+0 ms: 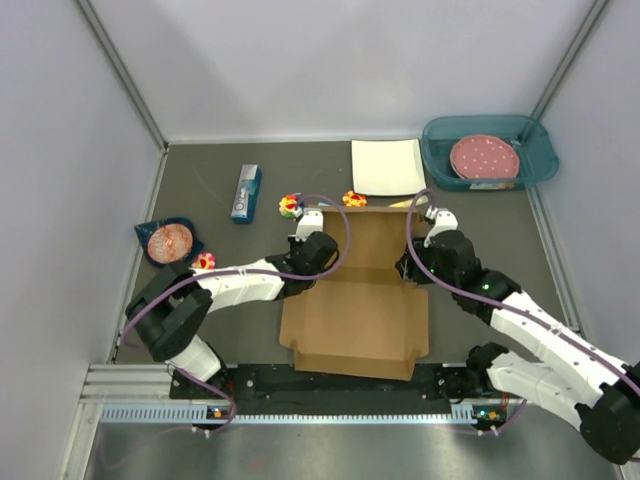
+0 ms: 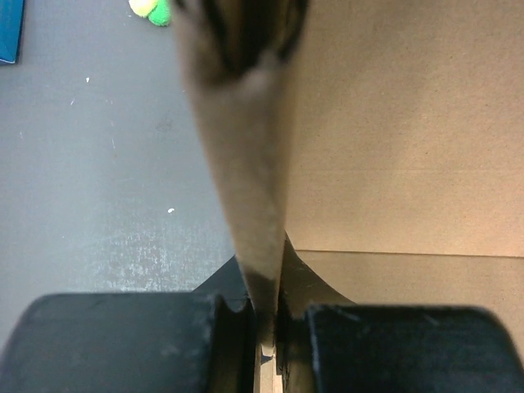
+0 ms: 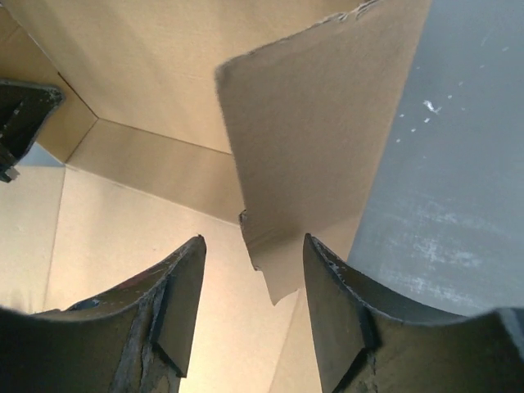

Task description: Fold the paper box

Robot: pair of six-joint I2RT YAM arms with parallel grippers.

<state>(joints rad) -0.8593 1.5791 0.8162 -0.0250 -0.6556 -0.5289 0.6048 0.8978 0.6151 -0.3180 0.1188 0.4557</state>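
Note:
The paper box (image 1: 360, 310), a brown cardboard sheet, lies in the middle of the table with its back panel raised. My left gripper (image 1: 318, 250) is at the box's left side. In the left wrist view this gripper (image 2: 266, 315) is shut on a standing side flap (image 2: 246, 164), beside the box's inner panel (image 2: 409, 123). My right gripper (image 1: 420, 262) is at the box's right side. In the right wrist view this gripper (image 3: 254, 262) is open. The right side flap (image 3: 319, 139) stands between its fingers (image 3: 184, 303) with a gap on each side.
Behind the box are a white square plate (image 1: 388, 166) and a teal bin (image 1: 535, 160) holding a pink plate. A blue carton (image 1: 246, 192), small coloured toys (image 1: 290, 205) and a blue dish (image 1: 168, 240) sit at the back left. Grey walls close in three sides.

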